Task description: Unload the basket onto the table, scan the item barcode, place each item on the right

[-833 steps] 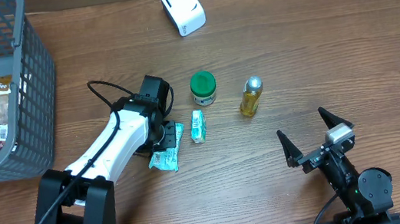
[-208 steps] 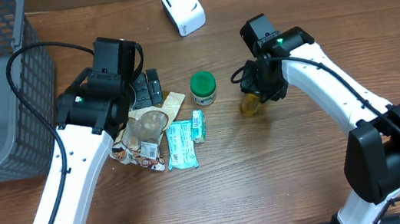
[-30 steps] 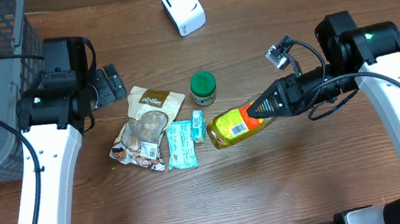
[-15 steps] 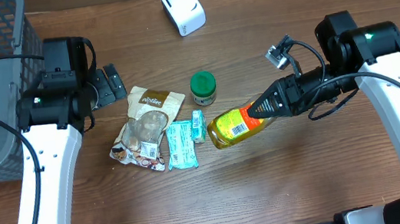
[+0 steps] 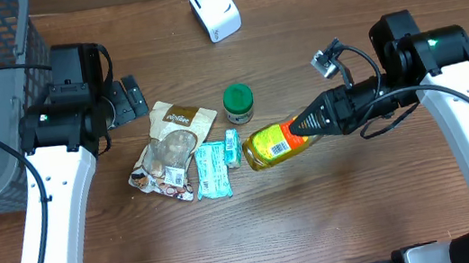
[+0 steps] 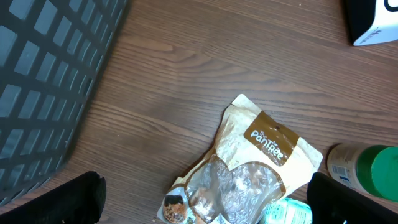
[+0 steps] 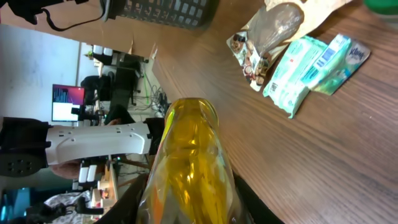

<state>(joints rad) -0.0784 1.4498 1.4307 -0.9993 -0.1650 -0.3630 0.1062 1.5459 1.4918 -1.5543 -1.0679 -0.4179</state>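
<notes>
The right hand (image 5: 306, 126) clamps the neck of the clear yellow plastic bottle (image 5: 265, 145), which lies sideways above the wooden worktop (image 5: 363, 214). The step calls for facing its white barcode label (image 5: 280, 151) squarely and steadily toward the white boxy scanner (image 5: 214, 9). The left hand (image 5: 128, 98) hangs wide open, empty.

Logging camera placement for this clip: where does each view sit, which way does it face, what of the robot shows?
Overhead: fixed above the table, looking straight down; both arms show, left gripper open, right gripper holding the yellow bottle.
Left wrist: on the left arm, looking down at the snack pouch; only its dark fingers show, bottom corners.
Right wrist: on the right arm, looking along the bottle toward the tissue packs; own fingers mostly hidden.
Shared: overhead and left wrist both show the pouch and green-lidded jar.
</notes>
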